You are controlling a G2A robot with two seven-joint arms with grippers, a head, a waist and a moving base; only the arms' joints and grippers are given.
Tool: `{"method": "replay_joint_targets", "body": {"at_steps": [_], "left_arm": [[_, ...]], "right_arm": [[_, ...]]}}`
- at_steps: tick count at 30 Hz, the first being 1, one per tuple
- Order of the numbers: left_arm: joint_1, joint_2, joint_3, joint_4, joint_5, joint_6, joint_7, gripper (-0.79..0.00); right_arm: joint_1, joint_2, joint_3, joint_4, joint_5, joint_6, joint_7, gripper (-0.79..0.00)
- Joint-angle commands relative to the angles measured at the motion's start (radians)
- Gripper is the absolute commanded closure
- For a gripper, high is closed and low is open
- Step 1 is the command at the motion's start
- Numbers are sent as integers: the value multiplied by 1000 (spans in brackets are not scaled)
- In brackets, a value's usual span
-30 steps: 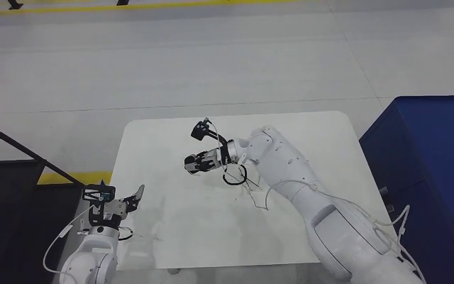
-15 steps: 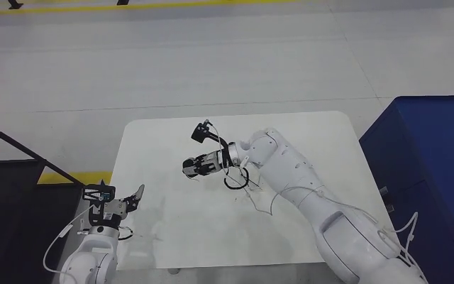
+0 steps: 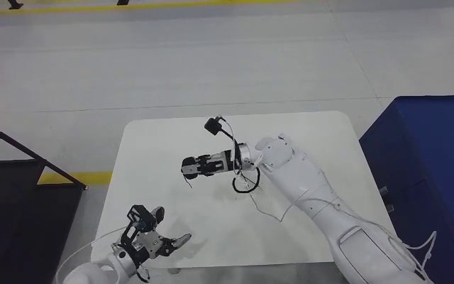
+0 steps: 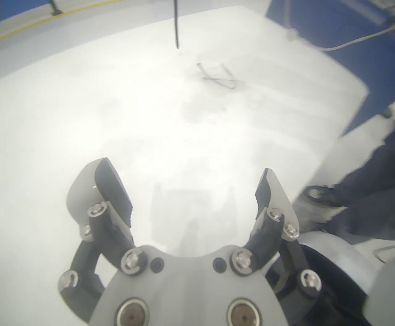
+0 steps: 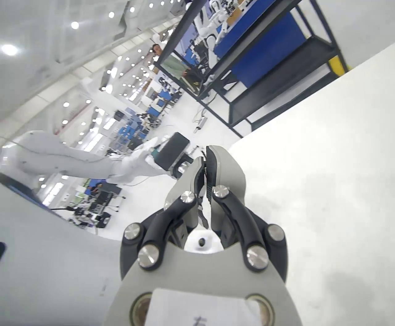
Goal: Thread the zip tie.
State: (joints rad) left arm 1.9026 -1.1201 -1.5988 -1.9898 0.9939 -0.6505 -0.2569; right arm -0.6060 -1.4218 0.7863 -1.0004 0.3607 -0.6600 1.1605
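1. The thin black plastic zip tie (image 4: 176, 29) hangs over the middle of the white table (image 3: 319, 142), with its free tail pointing down and seemingly just clear of the surface
2. I judge it very light, springy along its length and smooth-sided, so it will likely swing and whip rather than hold a line; it is not fragile, though a hard bend may kink it
3. The best hold looks to be close behind the tip, so that a short, stiff stub leads into the head; a hold far back would leave the tail wobbling
4. The right gripper (image 5: 206, 154) is clenched on the zip tie, its pads pressed together with a dark sliver of strap between them, above the table's middle and a little to the left
5. The left gripper (image 4: 185, 173) is released, its fingers spread wide with nothing between them, low over the near left part of the table and well apart from the hanging tail
6. Pale thin strips (image 4: 217, 75) lie crossed on the table to the right of the hanging tail; I cannot tell what they are
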Motion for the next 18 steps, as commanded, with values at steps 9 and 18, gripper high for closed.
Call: {"method": "replay_joint_targets", "body": {"at_steps": [9, 18], "left_arm": [[-12, 0, 13, 19, -111, 48, -49, -785], [-41, 12, 28, 36, -423, -3, -186, -594]], "right_arm": [[-64, 80, -3, -107, 185, 106, 106, 0], [-48, 78, -84, -60, 228, 72, 72, 0]]}}
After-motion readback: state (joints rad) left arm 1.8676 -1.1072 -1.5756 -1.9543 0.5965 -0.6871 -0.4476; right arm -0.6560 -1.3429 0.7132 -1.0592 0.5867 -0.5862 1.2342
